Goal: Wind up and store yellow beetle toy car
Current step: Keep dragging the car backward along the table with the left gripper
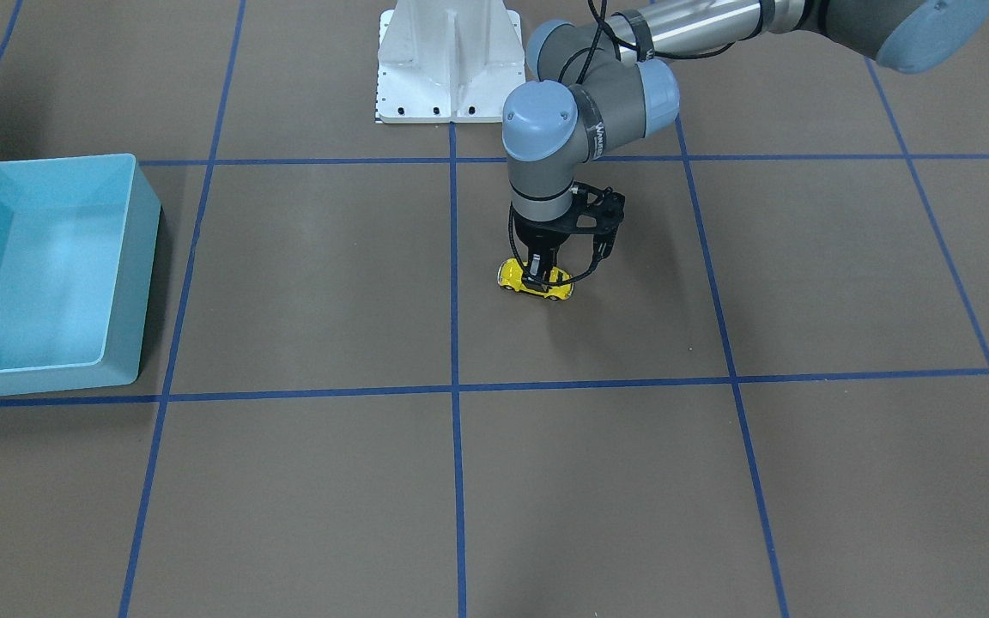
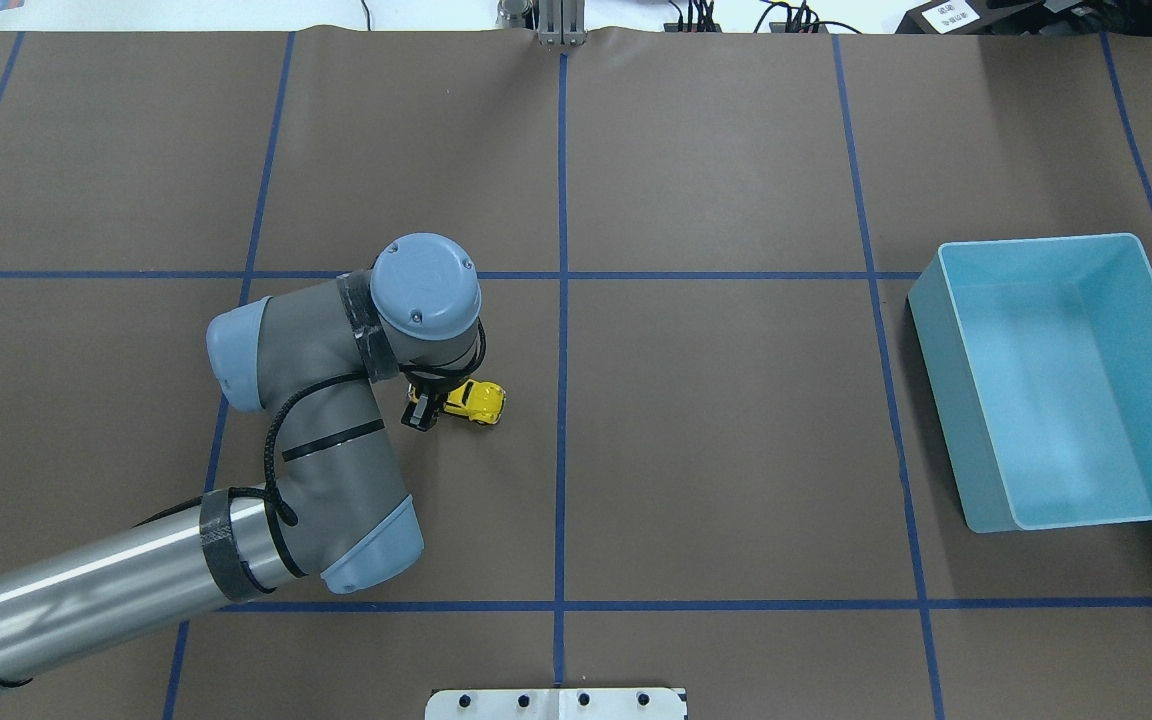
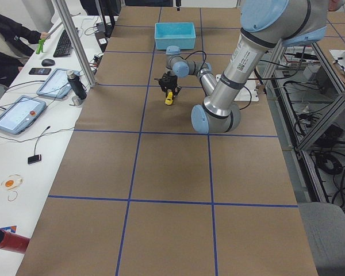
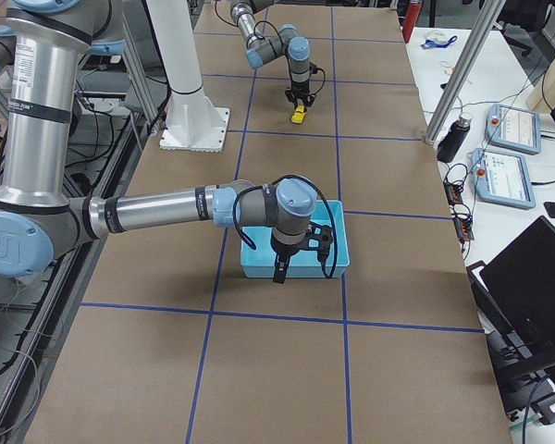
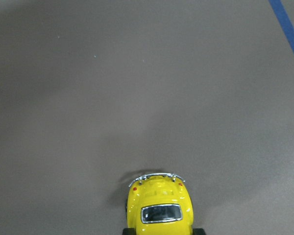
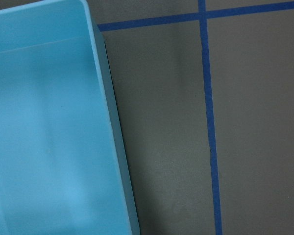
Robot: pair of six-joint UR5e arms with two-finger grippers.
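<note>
Gripping 1 yellow toy car at its middle, wheels on the table, well apart from the blue bin: left gripper; right gripper, finger state indiscernible; hazard: glossy body slipping out during wind-up.

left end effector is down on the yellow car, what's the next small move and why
Probably drag the yellow beetle toy car backwards along the table, wheels pressed down, to wind it. The left end effector looks shut on its body, its wheels seem on the table, and the light-blue bin stands far off.
</note>
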